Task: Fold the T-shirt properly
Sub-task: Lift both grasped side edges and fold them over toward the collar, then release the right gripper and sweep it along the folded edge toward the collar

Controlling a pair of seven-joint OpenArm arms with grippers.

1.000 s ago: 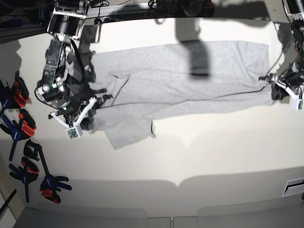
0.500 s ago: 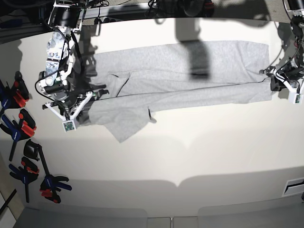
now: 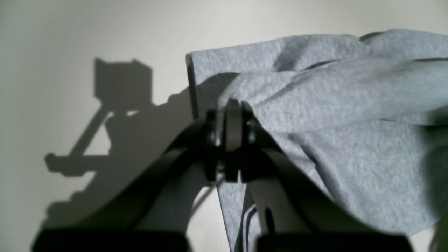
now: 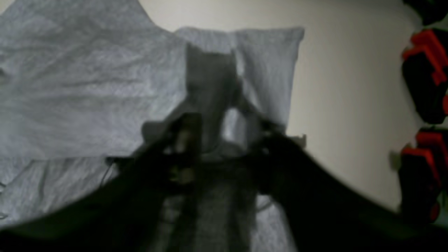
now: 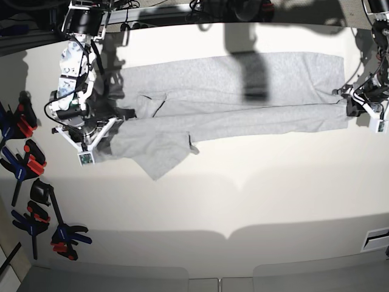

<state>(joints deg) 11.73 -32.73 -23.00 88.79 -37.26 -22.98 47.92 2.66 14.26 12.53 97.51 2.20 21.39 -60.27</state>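
The light grey T-shirt (image 5: pixel 231 103) lies in a long band across the back of the white table (image 5: pixel 243 194), folded lengthwise, with a loose flap hanging toward the front at its left end. My left gripper (image 5: pixel 352 108) at the shirt's right end is shut on a bunched fold of the fabric (image 3: pixel 350 105); its fingertips (image 3: pixel 229 108) pinch the cloth just off the table. Over the shirt's left end, my right gripper (image 5: pixel 109 129) stands open. In the blurred right wrist view its jaws (image 4: pixel 224 140) are apart above the fabric (image 4: pixel 87 87) and hold nothing.
Several red, black and blue spring clamps (image 5: pixel 27 164) lie along the table's left edge, close to my right arm and showing as clamps (image 4: pixel 423 87) at the right of its wrist view. A dark overhead shadow (image 5: pixel 252 73) crosses the shirt's middle.
My right gripper has opened and let go of the shirt's left edge. Both arms carried the front fold toward the back; the flap now lies flatter. The left gripper stays shut.
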